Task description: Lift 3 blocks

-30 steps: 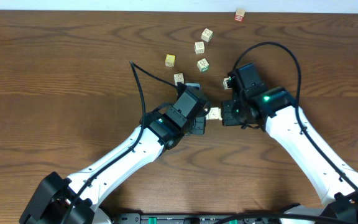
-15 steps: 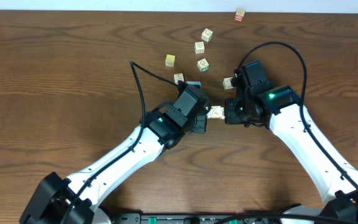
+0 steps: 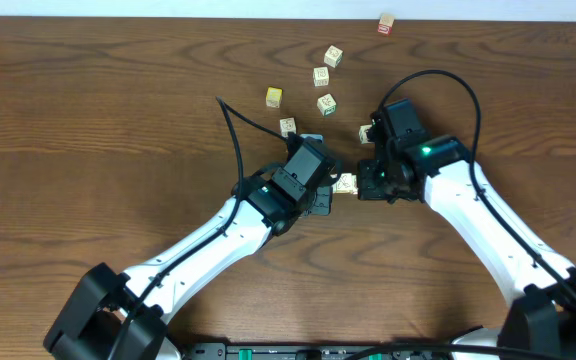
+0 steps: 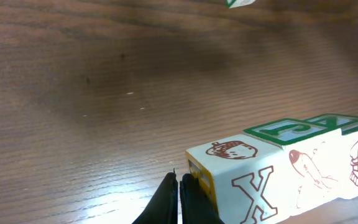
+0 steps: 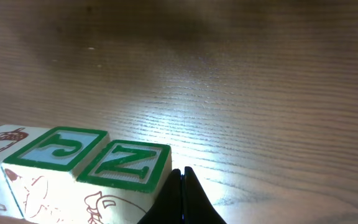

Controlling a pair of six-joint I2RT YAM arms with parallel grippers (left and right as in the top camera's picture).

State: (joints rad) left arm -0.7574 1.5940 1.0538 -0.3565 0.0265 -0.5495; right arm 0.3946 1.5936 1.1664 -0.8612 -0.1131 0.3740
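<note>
The tabletop (image 3: 88, 100) was dark wood grain, with a strip of pale wall (image 3: 268, 8) along its far edge and seven loose cubes (image 3: 321, 76) scattered towards the back. Three blocks (image 3: 345, 183) sat end to end in one row mid-table, pinched between two grippers. The left gripper (image 4: 179, 198) and the right gripper (image 5: 182, 190) each had their jaws fully closed on nothing, tips pressed against the row's ends.

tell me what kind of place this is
Probably a robot lab or test bench rather than a home. A bare wood-grain table carries a white left arm and right arm with trailing cables, and loose letter blocks are scattered like practice pieces.
</note>
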